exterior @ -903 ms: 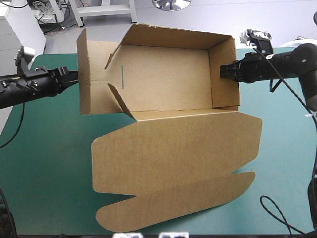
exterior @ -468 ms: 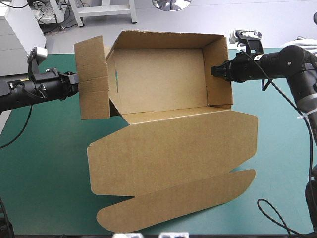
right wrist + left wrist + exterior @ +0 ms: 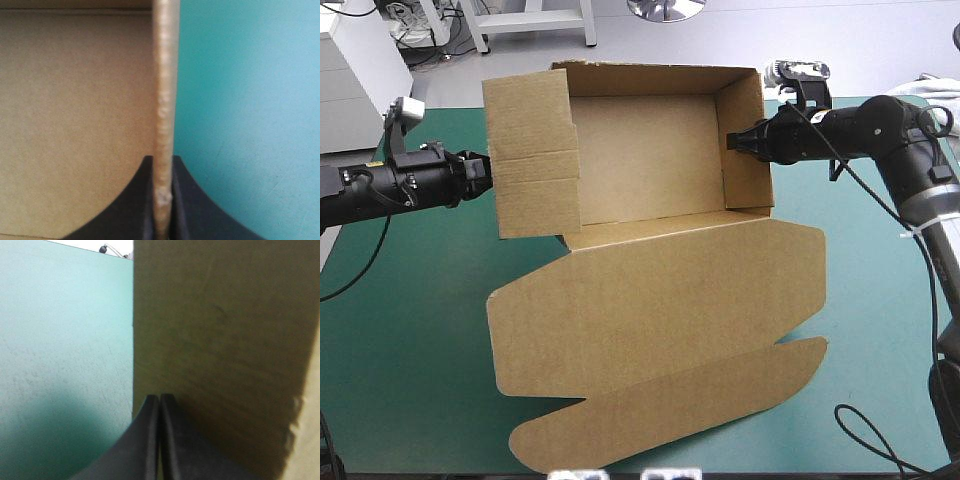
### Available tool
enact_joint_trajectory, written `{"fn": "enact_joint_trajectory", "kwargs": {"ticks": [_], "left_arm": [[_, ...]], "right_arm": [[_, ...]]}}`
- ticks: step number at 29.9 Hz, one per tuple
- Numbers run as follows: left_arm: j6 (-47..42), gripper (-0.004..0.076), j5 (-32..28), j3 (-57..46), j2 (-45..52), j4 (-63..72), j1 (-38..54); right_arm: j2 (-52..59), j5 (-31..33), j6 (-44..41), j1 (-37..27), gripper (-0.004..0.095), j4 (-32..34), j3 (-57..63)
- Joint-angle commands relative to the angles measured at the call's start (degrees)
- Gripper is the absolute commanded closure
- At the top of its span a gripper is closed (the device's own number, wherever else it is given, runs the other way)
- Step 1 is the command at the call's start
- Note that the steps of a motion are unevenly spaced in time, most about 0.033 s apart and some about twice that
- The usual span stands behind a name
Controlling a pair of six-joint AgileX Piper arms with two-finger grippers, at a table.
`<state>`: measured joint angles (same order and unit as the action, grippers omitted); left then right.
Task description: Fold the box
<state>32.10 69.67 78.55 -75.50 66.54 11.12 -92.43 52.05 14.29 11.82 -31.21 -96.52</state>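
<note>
Brown box sits toward the far side of the teal-green worktop as an open tray, its lid lying flat toward the near edge. The right tool is clamped on the upright right wall, the board's edge pinched between its black fingers. The left tool is clenched on nothing, its tips against the outer face of the raised left flap.

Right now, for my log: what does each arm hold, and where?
Right jaws pinch the box by its right wall's rim; left jaws, shut, hold nothing.
</note>
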Motion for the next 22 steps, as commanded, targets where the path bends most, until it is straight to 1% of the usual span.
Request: {"fn": "enact_joint_trajectory", "kwargs": {"ticks": [1,7,16,22], "left_arm": [[0.1,0.0734,0.3,1.5,2.2,5.1,-0.4],[0.1,0.0734,0.5,1.5,2.2,5.5,-0.4],[0.1,0.0733,0.1,1.5,2.2,5.4,-0.4],[0.1,0.0731,-0.1,1.5,2.2,4.3,-0.4]], "right_arm": [[1.6,-3.9,-1.9,-0.1,0.0923,-2.2,-1.4],[0.2,-3.9,-1.9,0.0,0.0923,-2.2,-1.4],[-2.2,-7.9,-1.9,4.4,0.0923,-1.5,-1.4],[-2.9,-8.1,-1.9,5.0,0.0923,-2.0,-1.4]]}}
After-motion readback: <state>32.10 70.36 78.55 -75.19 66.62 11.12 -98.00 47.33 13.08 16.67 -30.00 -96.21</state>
